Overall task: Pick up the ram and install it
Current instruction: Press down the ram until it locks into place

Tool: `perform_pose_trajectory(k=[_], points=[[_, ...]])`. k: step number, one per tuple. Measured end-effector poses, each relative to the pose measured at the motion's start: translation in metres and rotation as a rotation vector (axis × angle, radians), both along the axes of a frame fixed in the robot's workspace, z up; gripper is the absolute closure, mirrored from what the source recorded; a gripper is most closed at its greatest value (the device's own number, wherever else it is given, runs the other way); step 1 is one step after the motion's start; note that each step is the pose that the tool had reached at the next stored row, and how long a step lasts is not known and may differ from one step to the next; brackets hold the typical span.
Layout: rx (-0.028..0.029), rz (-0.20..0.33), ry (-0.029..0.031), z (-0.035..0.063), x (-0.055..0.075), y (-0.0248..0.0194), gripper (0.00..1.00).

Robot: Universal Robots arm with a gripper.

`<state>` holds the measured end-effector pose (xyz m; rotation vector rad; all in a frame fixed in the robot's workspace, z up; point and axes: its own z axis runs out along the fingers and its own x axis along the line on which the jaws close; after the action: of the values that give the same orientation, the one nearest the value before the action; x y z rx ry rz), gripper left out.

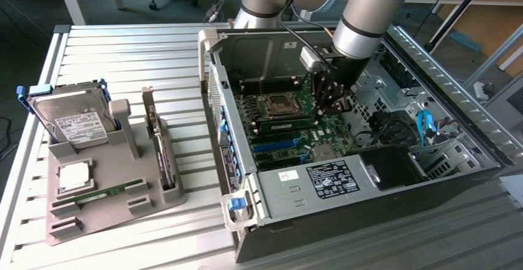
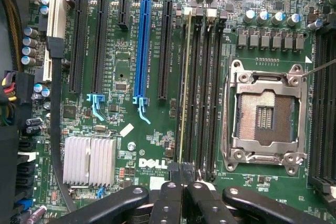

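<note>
The ram (image 2: 185, 82) is a thin green stick standing on edge in the memory slot nearest the blue expansion slot (image 2: 142, 51). It lies along the slot's whole visible length. In the exterior view the ram (image 1: 286, 125) shows as a green strip just below the processor socket (image 1: 278, 106). My gripper (image 2: 184, 178) is shut, its two black fingertips pressed together right over one end of the stick. They do not pinch the stick; I cannot tell whether they touch its top edge. The gripper (image 1: 330, 108) reaches down into the open computer case (image 1: 457, 111).
A grey holder (image 1: 122, 178) on the slatted table at the exterior view's left carries a hard drive (image 1: 73, 120), a dark expansion card (image 1: 159, 144), a processor chip (image 1: 73, 175) and another green stick (image 1: 102, 192). Inside the case stand the empty memory slots (image 2: 207, 87), a heatsink (image 2: 89, 161) and cables.
</note>
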<state>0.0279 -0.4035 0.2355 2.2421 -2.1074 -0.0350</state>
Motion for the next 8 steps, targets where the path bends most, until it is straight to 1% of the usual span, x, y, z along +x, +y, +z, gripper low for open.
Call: perform_pose_trajectory(k=[2,5,8], points=[[-0.0018,0.000,0.0001,0.0038,0.0000,0.0000,0.89],[-0.0029,0.000,0.0001,0.0089,0.0000,0.0000,0.89],[-0.0032,0.000,0.0001,0.0088,-0.0038,0.0005,0.89]])
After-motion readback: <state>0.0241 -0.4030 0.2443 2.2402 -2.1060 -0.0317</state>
